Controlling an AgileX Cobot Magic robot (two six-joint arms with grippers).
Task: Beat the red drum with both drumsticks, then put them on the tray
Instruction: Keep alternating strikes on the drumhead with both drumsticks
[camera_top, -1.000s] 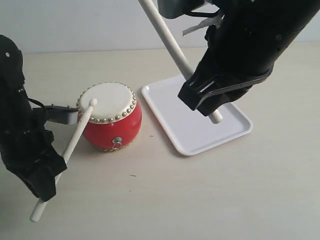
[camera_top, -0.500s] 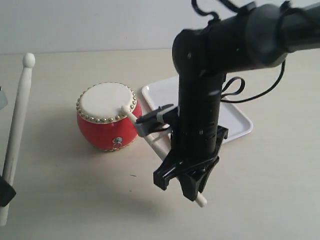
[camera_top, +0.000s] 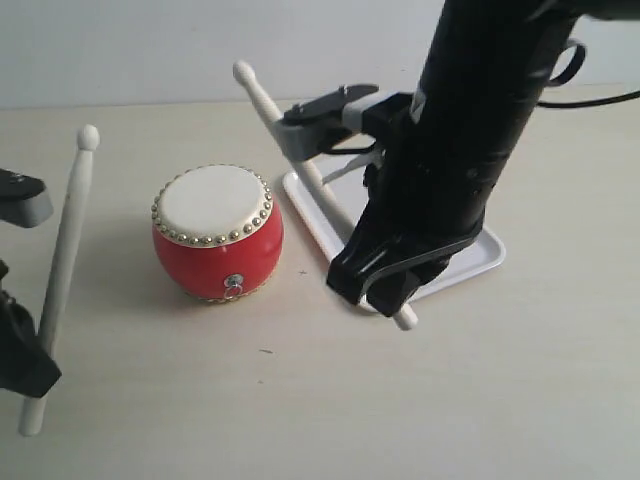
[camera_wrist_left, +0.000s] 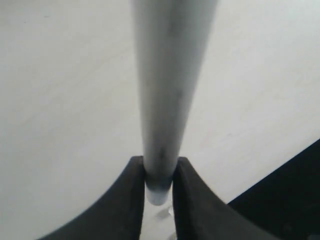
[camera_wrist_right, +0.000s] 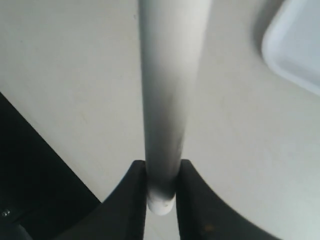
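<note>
Drumsticks (camera_top: 62, 255) are held bead-up, clear of the red drum (camera_top: 218, 232), which sits between your pincers. The left pincer (camera_wrist_left: 159, 170) and right pincer (camera_wrist_right: 162, 172) each clamp a stick near its butt, leaving length to swing. The tray (camera_top: 470, 250) lies just beside the right pincer.

The right arm (camera_top: 470, 130) drops in from 1 o'clock of the exterior view, its wrist angled toward 7 o'clock. The right pincer (camera_top: 385, 285) has both jaws pressed against a drumstick (camera_top: 300, 165) near its butt end. At 8 o'clock the left arm (camera_top: 15, 360) is mostly out of view. The left pincer (camera_wrist_left: 160, 175) clamps the other drumstick (camera_wrist_left: 167, 75) the same way.
</note>
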